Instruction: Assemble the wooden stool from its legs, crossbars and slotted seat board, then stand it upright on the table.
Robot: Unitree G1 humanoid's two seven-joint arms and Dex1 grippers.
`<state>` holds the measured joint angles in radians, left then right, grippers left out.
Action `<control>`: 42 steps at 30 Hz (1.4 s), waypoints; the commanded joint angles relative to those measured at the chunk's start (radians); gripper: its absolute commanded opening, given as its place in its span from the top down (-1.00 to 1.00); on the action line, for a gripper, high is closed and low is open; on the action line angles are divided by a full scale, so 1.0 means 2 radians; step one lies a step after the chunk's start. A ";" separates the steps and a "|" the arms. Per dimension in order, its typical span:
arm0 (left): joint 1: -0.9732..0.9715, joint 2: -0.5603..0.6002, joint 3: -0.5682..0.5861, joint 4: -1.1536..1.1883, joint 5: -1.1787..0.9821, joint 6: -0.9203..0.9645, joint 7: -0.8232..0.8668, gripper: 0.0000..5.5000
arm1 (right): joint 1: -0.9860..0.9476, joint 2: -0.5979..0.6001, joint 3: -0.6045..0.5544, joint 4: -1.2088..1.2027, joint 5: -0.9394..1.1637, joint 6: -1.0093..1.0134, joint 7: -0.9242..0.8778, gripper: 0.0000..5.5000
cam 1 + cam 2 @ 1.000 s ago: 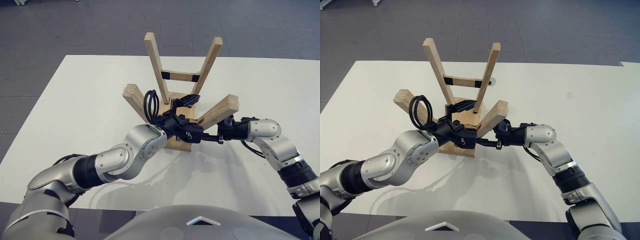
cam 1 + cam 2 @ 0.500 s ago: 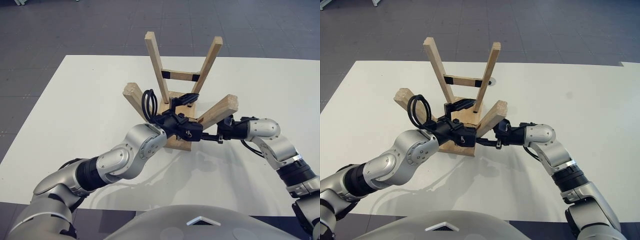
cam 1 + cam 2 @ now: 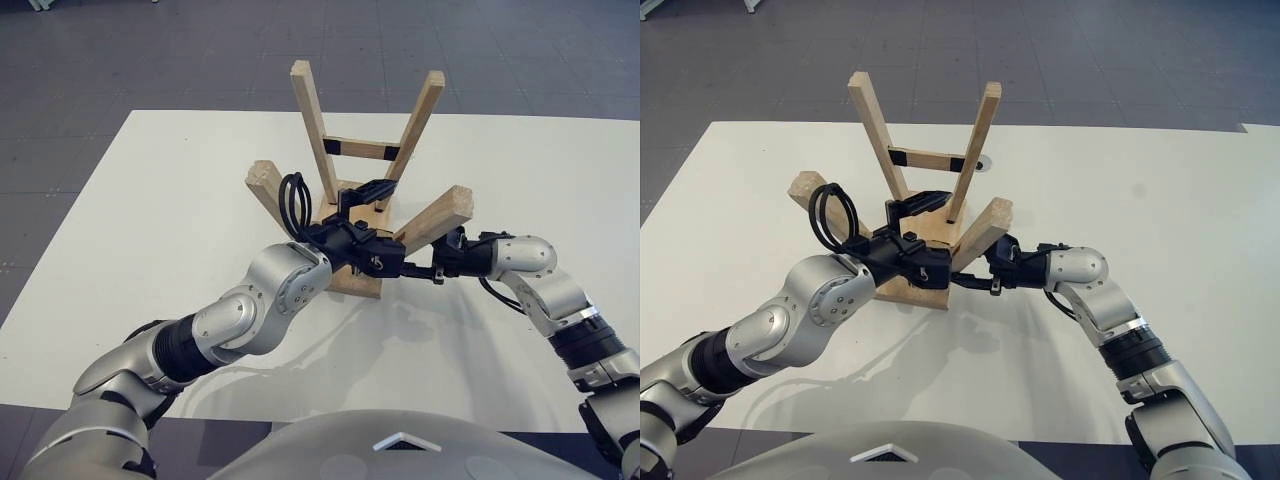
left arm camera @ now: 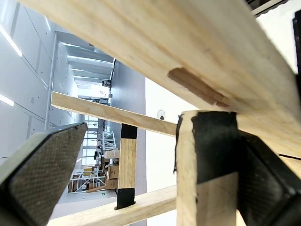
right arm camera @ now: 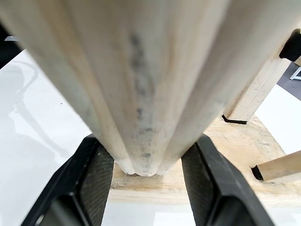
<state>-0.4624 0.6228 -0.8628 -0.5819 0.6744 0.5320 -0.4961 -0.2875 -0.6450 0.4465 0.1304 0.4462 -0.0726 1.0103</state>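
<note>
Wooden stool [image 3: 402, 160] legs-up, seemingly nearly built.
Your right tool [image 3: 420, 270] grips the 4 o'clock leg [image 3: 440, 212]; left tool [image 3: 358, 205] gapes wide at a joint [image 4: 207, 141]; flipping upright remains.

A white table [image 3: 170, 210] was seen standing on a grey tiled floor [image 3: 150, 50]. Near its middle an upturned wooden stool [image 3: 360, 150] was set on it, seat board [image 3: 358, 284] down against the tabletop, legs raised and splayed outward.
</note>
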 commanded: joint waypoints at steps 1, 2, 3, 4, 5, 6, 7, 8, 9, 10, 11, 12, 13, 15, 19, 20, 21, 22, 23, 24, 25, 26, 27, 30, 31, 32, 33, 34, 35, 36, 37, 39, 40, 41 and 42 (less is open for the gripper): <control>0.000 -0.018 0.030 -0.006 0.026 -0.033 -0.007 -0.72 | 0.066 -0.015 0.099 0.131 -0.163 0.086 -0.025 0.26; 0.003 -0.019 0.031 -0.006 0.027 -0.033 -0.008 -0.72 | 0.064 -0.015 0.102 0.130 -0.163 0.087 -0.023 0.26; 0.004 -0.019 0.032 -0.006 0.027 -0.034 -0.008 -0.72 | 0.063 -0.015 0.104 0.128 -0.162 0.088 -0.021 0.26; 0.006 -0.020 0.032 -0.006 0.028 -0.035 -0.009 -0.72 | 0.062 -0.016 0.106 0.125 -0.162 0.089 -0.019 0.26; 0.008 -0.021 0.032 -0.006 0.029 -0.034 -0.009 -0.72 | 0.060 -0.018 0.109 0.122 -0.163 0.089 -0.014 0.26; 0.010 -0.023 0.032 -0.006 0.030 -0.034 -0.010 -0.72 | 0.060 -0.021 0.111 0.119 -0.164 0.089 -0.011 0.26; 0.011 -0.025 0.033 -0.006 0.030 -0.033 -0.011 -0.72 | 0.058 -0.026 0.116 0.113 -0.166 0.092 -0.003 0.26; 0.013 -0.027 0.033 -0.007 0.031 -0.033 -0.012 -0.72 | 0.057 -0.033 0.122 0.106 -0.170 0.096 0.007 0.26; 0.016 -0.029 0.033 -0.008 0.032 -0.031 -0.013 -0.72 | 0.056 -0.041 0.128 0.098 -0.173 0.100 0.015 0.26; 0.018 -0.031 0.033 -0.009 0.034 -0.030 -0.015 -0.72 | 0.054 -0.047 0.133 0.092 -0.177 0.104 0.023 0.26; 0.020 -0.033 0.033 -0.010 0.036 -0.029 -0.016 -0.72 | 0.052 -0.052 0.138 0.087 -0.179 0.109 0.030 0.26; 0.023 -0.035 0.034 -0.010 0.038 -0.028 -0.018 -0.72 | 0.050 -0.056 0.142 0.084 -0.180 0.112 0.033 0.26; 0.026 -0.035 0.034 -0.011 0.039 -0.029 -0.019 -0.72 | 0.048 -0.059 0.144 0.083 -0.180 0.115 0.036 0.26; 0.032 -0.035 0.036 -0.011 0.041 -0.029 -0.022 -0.72 | 0.044 -0.061 0.147 0.082 -0.174 0.120 0.038 0.26; 0.046 -0.034 0.041 -0.012 0.042 -0.027 -0.028 -0.72 | 0.039 -0.055 0.143 0.091 -0.161 0.119 0.031 0.26; 0.053 -0.031 0.040 -0.012 0.041 -0.024 -0.035 -0.72 | 0.039 -0.053 0.141 0.095 -0.159 0.118 0.028 0.26; 0.058 -0.028 0.041 -0.011 0.041 -0.022 -0.041 -0.72 | 0.039 -0.052 0.141 0.096 -0.157 0.117 0.026 0.26; 0.064 -0.024 0.040 -0.009 0.042 -0.022 -0.047 -0.72 | 0.039 -0.052 0.140 0.097 -0.156 0.117 0.025 0.26; 0.070 -0.018 0.039 -0.006 0.043 -0.024 -0.052 -0.72 | 0.040 -0.052 0.139 0.096 -0.154 0.117 0.025 0.26; 0.076 -0.016 0.039 -0.006 0.044 -0.027 -0.057 -0.72 | 0.041 -0.052 0.139 0.096 -0.152 0.117 0.024 0.26; 0.080 -0.015 0.040 -0.005 0.045 -0.030 -0.061 -0.72 | 0.042 -0.052 0.137 0.095 -0.150 0.117 0.023 0.26; 0.081 -0.017 0.042 -0.003 0.047 -0.032 -0.064 -0.72 | 0.043 -0.051 0.136 0.095 -0.148 0.116 0.022 0.26; 0.081 -0.019 0.044 -0.002 0.048 -0.035 -0.067 -0.72 | 0.043 -0.050 0.133 0.097 -0.146 0.115 0.021 0.26; 0.085 -0.024 0.051 0.000 0.053 -0.039 -0.072 -0.72 | 0.034 -0.046 0.126 0.108 -0.144 0.111 0.018 0.26; 0.086 -0.024 0.053 -0.001 0.054 -0.040 -0.073 -0.72 | 0.029 -0.044 0.124 0.114 -0.145 0.107 0.017 0.26; 0.088 -0.025 0.055 -0.002 0.056 -0.041 -0.075 -0.72 | 0.025 -0.041 0.122 0.118 -0.146 0.104 0.016 0.26; 0.089 -0.025 0.057 -0.004 0.057 -0.042 -0.077 -0.72 | 0.023 -0.040 0.121 0.120 -0.146 0.103 0.014 0.26; 0.090 -0.025 0.059 -0.006 0.059 -0.044 -0.079 -0.72 | 0.021 -0.039 0.120 0.121 -0.145 0.103 0.014 0.26; 0.090 -0.025 0.062 -0.009 0.060 -0.045 -0.081 -0.72 | 0.021 -0.039 0.119 0.121 -0.144 0.103 0.015 0.26; 0.089 -0.025 0.066 -0.013 0.061 -0.045 -0.085 -0.72 | 0.021 -0.039 0.120 0.121 -0.143 0.104 0.017 0.26; 0.087 -0.025 0.070 -0.018 0.061 -0.045 -0.090 -0.72 | 0.022 -0.038 0.121 0.122 -0.143 0.104 0.018 0.26; 0.081 -0.027 0.078 -0.029 0.059 -0.042 -0.102 -0.72 | 0.025 -0.037 0.126 0.124 -0.145 0.103 0.021 0.26; 0.078 -0.029 0.083 -0.034 0.058 -0.040 -0.108 -0.72 | 0.027 -0.036 0.127 0.125 -0.145 0.103 0.021 0.26; 0.073 -0.032 0.091 -0.042 0.054 -0.035 -0.118 -0.72 | 0.028 -0.035 0.128 0.124 -0.145 0.104 0.021 0.26; 0.066 -0.030 0.100 -0.054 0.048 -0.027 -0.135 -0.72 | 0.028 -0.033 0.128 0.124 -0.144 0.105 0.021 0.26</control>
<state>-0.2934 0.5718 -0.7244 -0.6232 0.7701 0.4592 -0.6800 -0.3874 -0.6773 0.5148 0.1728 0.4360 -0.0698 1.0516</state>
